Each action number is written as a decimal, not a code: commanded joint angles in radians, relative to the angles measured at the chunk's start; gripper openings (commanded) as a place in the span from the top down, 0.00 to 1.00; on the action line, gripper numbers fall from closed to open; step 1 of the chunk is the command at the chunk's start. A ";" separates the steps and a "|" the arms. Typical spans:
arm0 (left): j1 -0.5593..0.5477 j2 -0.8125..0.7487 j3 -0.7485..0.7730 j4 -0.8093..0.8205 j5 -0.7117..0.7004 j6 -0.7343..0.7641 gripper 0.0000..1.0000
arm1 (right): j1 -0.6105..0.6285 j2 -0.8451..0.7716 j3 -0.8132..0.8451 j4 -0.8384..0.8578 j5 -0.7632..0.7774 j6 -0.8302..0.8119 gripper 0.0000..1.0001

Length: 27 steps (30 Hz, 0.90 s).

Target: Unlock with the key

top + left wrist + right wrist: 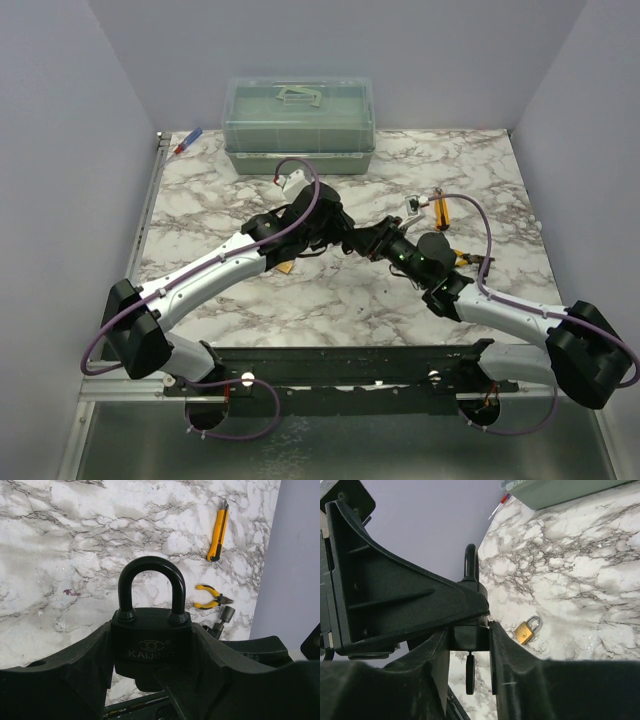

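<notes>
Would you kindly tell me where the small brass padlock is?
The small brass padlock lies on the marble table, just right of the right gripper in the right wrist view.

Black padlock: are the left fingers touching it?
Touching. Left wrist view shows the black padlock body wedged between both left fingers, no gap.

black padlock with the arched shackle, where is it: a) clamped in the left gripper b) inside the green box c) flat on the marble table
a: the black padlock sits upright in the left wrist view, squeezed between the two black fingers of the left gripper.
</notes>
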 commanded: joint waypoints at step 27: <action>0.012 -0.611 -0.456 0.641 0.270 0.344 0.06 | -0.007 -0.279 -0.031 0.063 -0.096 0.277 1.00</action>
